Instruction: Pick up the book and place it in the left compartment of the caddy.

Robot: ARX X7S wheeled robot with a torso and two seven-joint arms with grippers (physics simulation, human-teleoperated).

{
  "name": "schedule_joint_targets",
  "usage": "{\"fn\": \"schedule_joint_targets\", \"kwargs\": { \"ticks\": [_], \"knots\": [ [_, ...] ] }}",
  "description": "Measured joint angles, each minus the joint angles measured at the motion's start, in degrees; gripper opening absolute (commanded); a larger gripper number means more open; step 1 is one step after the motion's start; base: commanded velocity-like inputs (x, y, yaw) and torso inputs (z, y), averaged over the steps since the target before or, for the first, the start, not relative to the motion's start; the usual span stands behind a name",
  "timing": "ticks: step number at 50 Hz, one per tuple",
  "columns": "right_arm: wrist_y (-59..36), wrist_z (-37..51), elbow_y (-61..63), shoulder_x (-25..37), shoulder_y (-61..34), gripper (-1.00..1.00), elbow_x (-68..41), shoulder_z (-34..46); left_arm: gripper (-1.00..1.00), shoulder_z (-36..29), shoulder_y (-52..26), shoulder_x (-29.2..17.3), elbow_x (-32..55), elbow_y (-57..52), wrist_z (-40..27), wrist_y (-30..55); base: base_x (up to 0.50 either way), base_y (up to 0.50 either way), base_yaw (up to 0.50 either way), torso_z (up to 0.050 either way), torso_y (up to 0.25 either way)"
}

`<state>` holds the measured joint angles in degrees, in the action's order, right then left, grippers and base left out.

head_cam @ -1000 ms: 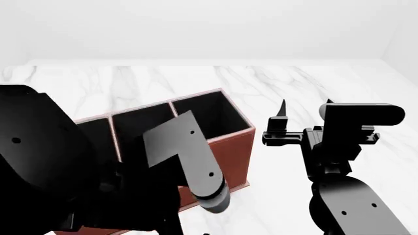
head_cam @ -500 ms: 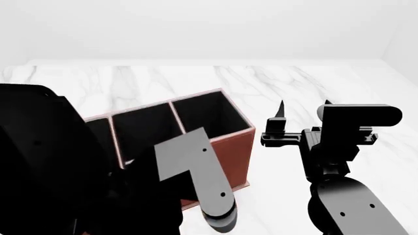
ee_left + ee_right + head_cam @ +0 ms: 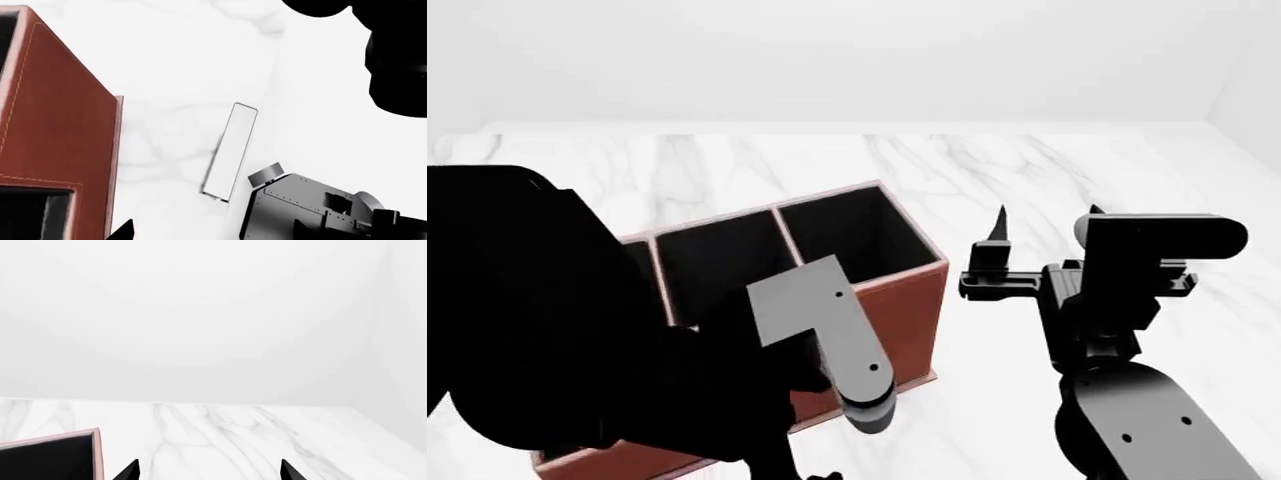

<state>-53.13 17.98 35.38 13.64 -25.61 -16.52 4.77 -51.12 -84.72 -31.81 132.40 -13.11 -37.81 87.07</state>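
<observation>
The reddish-brown caddy (image 3: 901, 300) stands mid-table, its black cells open upward. My left arm hides its left end, so the left compartment is out of sight. In the left wrist view the caddy's end wall (image 3: 60, 125) is beside a thin white slab with dark edges (image 3: 230, 150) lying on the table; it looks like the book seen from its page edge. My left gripper (image 3: 210, 234) is open and empty above the table, short of that slab. My right gripper (image 3: 1049, 212) is open and empty, held right of the caddy. The caddy's corner also shows in the right wrist view (image 3: 47, 460).
The white marble table (image 3: 827, 160) runs back to a white wall. My own right arm and base (image 3: 313, 210) show near the white slab in the left wrist view. My left arm (image 3: 547, 330) fills the head view's lower left.
My left arm has shifted: its grey link dropped down and to the right, then came back up a little, and the upper arm now covers less of the caddy. The right arm has not moved.
</observation>
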Motion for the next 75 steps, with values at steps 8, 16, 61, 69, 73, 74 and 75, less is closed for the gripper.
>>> {"fn": "schedule_joint_targets", "kwargs": {
  "ticks": [8,16,61,69,73,74,75],
  "knots": [
    [0.4,0.1,-0.1,0.1,0.2,1.0,-0.1,0.2,1.0,0.1,0.5,0.0,-8.0,0.4,6.9,1.3,0.0,0.0,0.0,0.0,0.0],
    [0.7,0.3,-0.3,0.2,0.4,1.0,-0.3,0.3,1.0,-0.3,0.7,0.0,-15.1,-0.1,13.7,1.3,0.0,0.0,0.0,0.0,0.0],
    [1.7,1.0,-1.3,0.8,0.4,1.0,-1.3,1.0,1.0,-4.9,1.8,4.5,-42.9,-2.4,43.6,-4.5,0.0,0.0,0.0,0.0,0.0],
    [1.9,1.2,-1.3,0.9,0.5,1.0,-1.5,1.1,1.0,-6.8,2.0,5.3,-46.1,-1.5,46.9,-5.7,0.0,0.0,0.0,0.0,0.0],
    [2.0,1.2,-1.4,0.9,0.6,1.0,-1.6,1.1,1.0,-7.6,2.1,5.6,-47.5,-1.1,48.2,-6.3,0.0,0.0,0.0,0.0,0.0],
    [2.0,1.2,-1.4,0.9,0.6,1.0,-1.6,1.1,1.0,-7.9,2.1,5.7,-47.9,-1.0,48.6,-6.5,0.0,0.0,0.0,0.0,0.0],
    [2.1,1.2,-1.4,0.9,0.6,1.0,-1.6,1.1,1.0,-8.1,2.2,5.8,-48.2,-0.9,48.9,-6.7,0.0,0.0,0.0,0.0,0.0]
  ]
}}
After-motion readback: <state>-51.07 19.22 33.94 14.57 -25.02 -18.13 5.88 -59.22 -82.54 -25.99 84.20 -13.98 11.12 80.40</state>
